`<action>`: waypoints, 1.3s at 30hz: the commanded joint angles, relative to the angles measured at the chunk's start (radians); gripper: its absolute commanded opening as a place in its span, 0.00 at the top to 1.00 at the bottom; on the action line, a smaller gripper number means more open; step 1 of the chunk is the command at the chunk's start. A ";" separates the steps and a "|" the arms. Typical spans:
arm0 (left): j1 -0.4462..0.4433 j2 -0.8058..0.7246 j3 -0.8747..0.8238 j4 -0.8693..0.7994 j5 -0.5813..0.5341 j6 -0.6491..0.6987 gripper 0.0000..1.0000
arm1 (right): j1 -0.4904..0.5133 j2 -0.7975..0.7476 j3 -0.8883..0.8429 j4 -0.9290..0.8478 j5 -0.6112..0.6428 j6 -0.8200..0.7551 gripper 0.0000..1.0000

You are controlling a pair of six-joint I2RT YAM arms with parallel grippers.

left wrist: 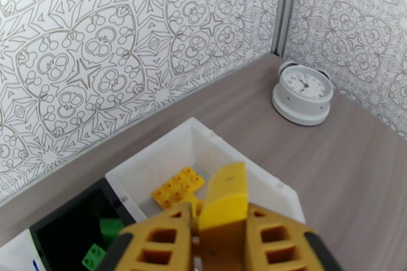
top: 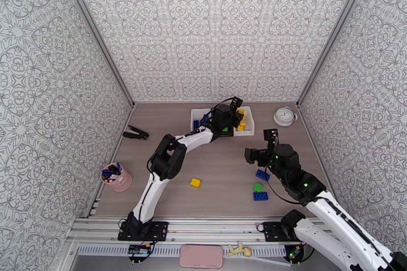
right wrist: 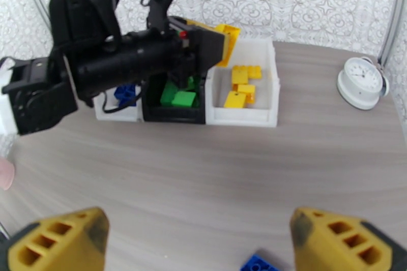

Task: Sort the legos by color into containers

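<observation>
Left gripper (left wrist: 219, 213), lower centre, pinches a yellow lego (left wrist: 227, 185) above the white bin (left wrist: 152, 162) (right gripper (right wrist: 199, 229) gapes wide, empty).

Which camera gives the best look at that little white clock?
The left wrist view: the clock looks largest, hands visible. From above, the clock is tiny; the right wrist view shows it smaller, at the right edge.
</observation>
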 commanded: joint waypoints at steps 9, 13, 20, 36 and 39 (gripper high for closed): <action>0.035 0.135 0.271 -0.141 0.064 -0.028 0.62 | -0.007 0.027 0.023 0.019 0.012 0.007 0.02; 0.037 0.114 0.264 -0.160 0.086 -0.031 0.50 | -0.008 0.015 0.026 -0.003 0.031 0.030 0.02; 0.043 -0.064 0.023 -0.076 0.138 0.006 0.32 | -0.011 0.000 0.007 -0.077 0.135 0.145 0.00; 0.050 -0.681 -0.787 0.153 0.325 0.067 0.04 | -0.023 0.016 -0.093 -0.289 0.212 0.452 0.00; 0.046 -0.758 -0.934 0.231 0.401 0.090 0.00 | -0.033 0.049 -0.099 -0.297 0.185 0.496 0.00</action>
